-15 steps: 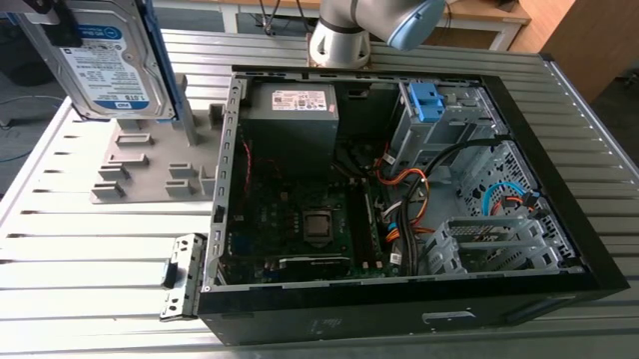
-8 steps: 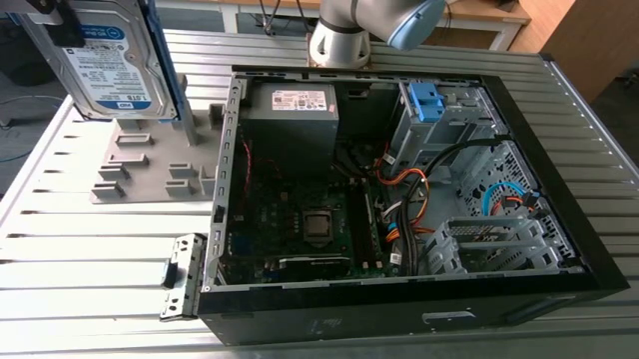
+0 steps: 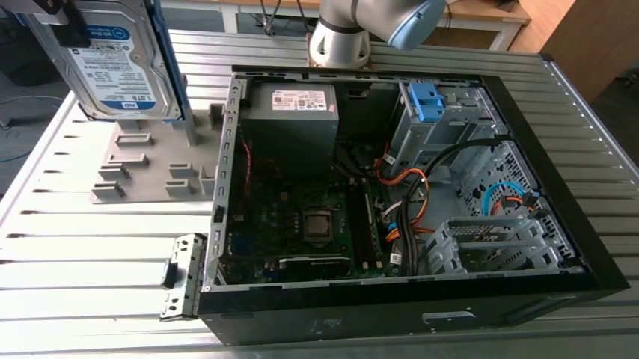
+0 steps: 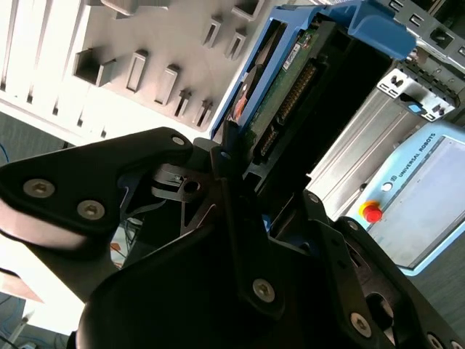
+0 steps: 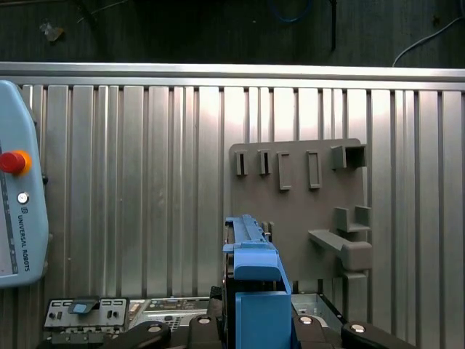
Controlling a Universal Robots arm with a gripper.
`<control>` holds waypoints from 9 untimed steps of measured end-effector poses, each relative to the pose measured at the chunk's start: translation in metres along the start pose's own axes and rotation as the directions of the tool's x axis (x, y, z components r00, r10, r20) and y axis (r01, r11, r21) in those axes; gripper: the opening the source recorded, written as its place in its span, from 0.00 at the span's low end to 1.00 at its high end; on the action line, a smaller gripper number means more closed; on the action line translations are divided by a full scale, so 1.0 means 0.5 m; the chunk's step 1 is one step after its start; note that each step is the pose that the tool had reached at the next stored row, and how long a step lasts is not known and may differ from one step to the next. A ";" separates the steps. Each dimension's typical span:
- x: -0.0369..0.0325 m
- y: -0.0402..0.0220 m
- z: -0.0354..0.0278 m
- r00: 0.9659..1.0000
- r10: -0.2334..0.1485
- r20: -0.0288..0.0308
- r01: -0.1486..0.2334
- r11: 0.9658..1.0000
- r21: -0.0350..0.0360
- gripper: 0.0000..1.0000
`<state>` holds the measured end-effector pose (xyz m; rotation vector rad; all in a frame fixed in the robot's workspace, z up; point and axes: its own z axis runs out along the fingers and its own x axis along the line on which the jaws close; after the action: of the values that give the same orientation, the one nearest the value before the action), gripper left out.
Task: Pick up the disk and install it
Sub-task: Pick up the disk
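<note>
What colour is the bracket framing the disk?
Blue. The bracket around the disk shows best in the first wrist view.

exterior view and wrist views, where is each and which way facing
Exterior view: off the arm, looking down into the computer case; arm shows.
Second wrist view: on the arm, looking along the gripper at the disk.
First wrist view: on the arm, looking down past the gripper at the table.
All share the disk.

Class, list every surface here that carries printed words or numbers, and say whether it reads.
Label on the disk: print mostly too small to read.
Power-supply sticker: fine print, unreadable.
Teach pendant: a maker's name runs along its edge.
</note>
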<state>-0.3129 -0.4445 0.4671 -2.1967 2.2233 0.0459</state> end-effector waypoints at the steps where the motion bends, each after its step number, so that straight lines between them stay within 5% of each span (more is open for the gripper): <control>1: 0.000 -0.001 0.000 1.000 0.000 0.000 0.000 1.000 0.000 0.36; 9: 0.000 -0.009 0.000 1.000 0.000 0.000 0.000 1.000 0.000 0.36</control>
<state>-0.3084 -0.4445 0.4671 -2.1967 2.2234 0.0460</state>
